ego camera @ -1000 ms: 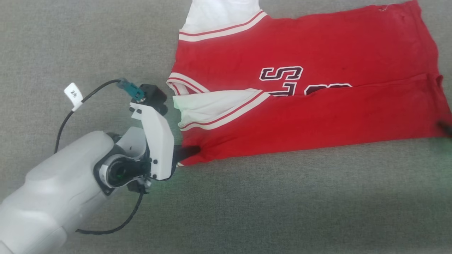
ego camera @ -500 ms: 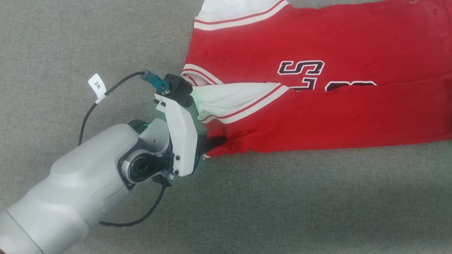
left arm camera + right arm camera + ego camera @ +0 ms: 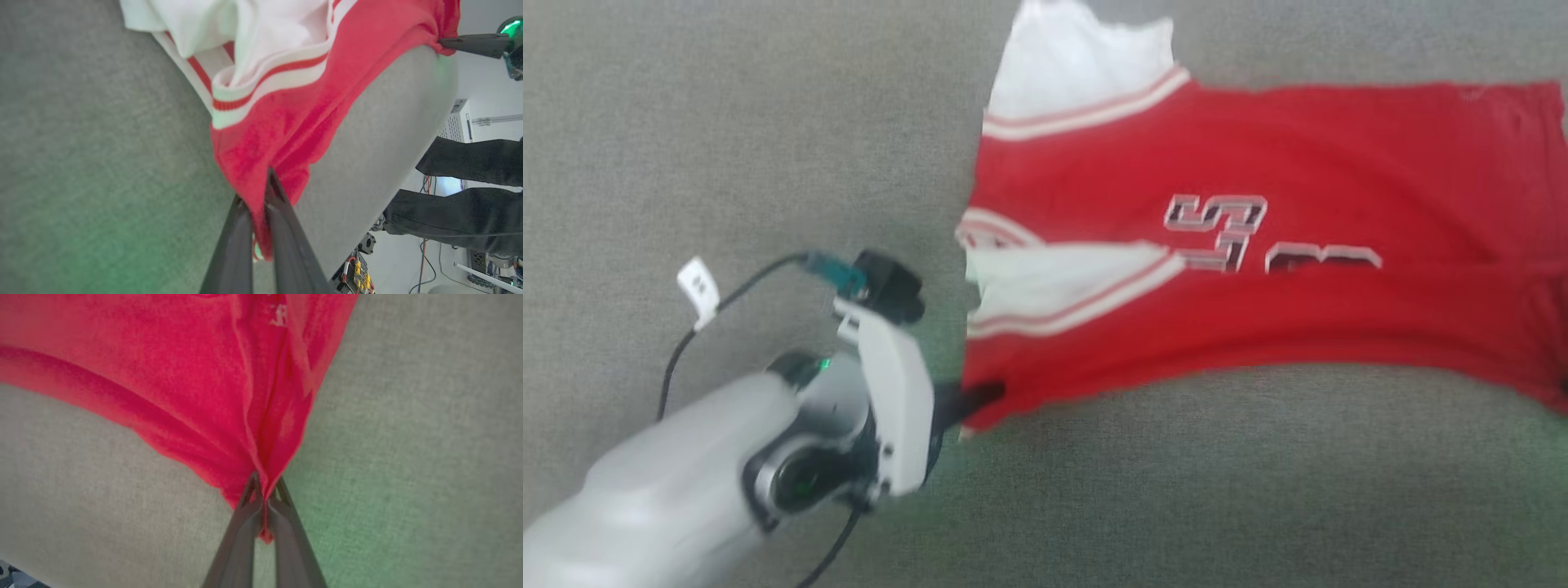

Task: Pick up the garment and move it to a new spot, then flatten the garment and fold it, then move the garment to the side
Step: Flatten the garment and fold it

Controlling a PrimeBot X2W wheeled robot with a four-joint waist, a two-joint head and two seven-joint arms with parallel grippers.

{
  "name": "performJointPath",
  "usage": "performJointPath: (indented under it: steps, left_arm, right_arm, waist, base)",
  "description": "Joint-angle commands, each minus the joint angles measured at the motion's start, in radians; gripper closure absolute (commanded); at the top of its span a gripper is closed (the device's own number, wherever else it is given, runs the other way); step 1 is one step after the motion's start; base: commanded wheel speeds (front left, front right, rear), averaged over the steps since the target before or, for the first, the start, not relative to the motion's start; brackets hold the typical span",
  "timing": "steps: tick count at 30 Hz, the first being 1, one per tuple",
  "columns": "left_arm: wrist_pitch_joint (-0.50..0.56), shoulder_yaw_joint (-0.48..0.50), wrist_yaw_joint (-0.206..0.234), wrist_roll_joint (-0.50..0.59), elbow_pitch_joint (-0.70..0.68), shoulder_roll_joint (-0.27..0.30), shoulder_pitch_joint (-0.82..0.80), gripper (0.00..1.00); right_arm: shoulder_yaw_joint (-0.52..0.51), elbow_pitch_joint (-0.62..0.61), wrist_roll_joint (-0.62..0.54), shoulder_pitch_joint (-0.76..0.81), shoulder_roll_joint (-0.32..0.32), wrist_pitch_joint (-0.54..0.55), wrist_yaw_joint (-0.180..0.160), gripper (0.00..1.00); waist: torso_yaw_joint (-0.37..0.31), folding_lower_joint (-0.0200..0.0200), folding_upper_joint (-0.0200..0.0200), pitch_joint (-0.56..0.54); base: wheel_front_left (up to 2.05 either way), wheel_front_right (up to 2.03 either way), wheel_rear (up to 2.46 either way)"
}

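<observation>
- Red cloth, the garment (image 3: 1258, 163), lies spread on the grey fabric surface (image 3: 727, 122). Its lower part is folded up over the lettering, and a white sleeve (image 3: 1045, 273) lies on top.
- My left gripper (image 3: 982, 398) has its fingers pressed together on the red corner just below that sleeve.
- My right gripper (image 3: 265, 494) is pinched tight on the opposite red corner, with cloth bunching between the fingers.
- From my left wrist, the hem between the two grips runs near the surface's edge. Beyond that edge are a person's legs (image 3: 470, 163) in dark trousers.
</observation>
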Motion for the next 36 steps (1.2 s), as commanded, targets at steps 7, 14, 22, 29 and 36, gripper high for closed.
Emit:
performJointPath:
  steps: [7, 14, 22, 29, 36]
  left_arm:
    - [-0.007, -0.002, 0.072, -0.039, -0.212, 0.147, 0.113, 1.0]
    - [-0.094, 0.013, 0.108, -0.01, -0.257, 0.174, 0.167, 0.0]
    - [-0.274, 0.078, 0.162, 0.032, -0.247, 0.201, 0.213, 0.0]
    - [-0.451, 0.143, 0.186, 0.096, -0.176, 0.178, 0.198, 0.0]
    - [-0.514, 0.209, 0.169, 0.157, 0.027, 0.115, 0.038, 0.0]
  right_arm:
    - [-0.002, -0.085, 0.026, 0.149, -0.065, -0.059, -0.001, 1.0]
    - [-0.047, -0.065, -0.041, 0.166, -0.023, -0.154, -0.001, 0.0]
    - [-0.155, 0.02, -0.172, 0.128, 0.074, -0.336, -0.001, 0.0]
    - [-0.312, 0.099, -0.307, 0.059, 0.287, -0.531, -0.001, 0.0]
    - [-0.505, 0.055, -0.442, 0.075, 0.503, -0.558, -0.001, 0.0]
  waist:
    - [-0.021, 0.0, 0.0, -0.032]
    - [-0.039, 0.0, 0.0, -0.054]
    - [-0.061, 0.0, 0.0, -0.082]
    - [-0.11, 0.0, 0.0, -0.098]
    - [-0.197, 0.0, 0.0, -0.065]
  base:
    - [0.0, 0.0, 0.0]
    - [0.0, 0.0, 0.0]
    - [0.0, 0.0, 0.0]
    - [0.0, 0.0, 0.0]
    - [0.0, 0.0, 0.0]
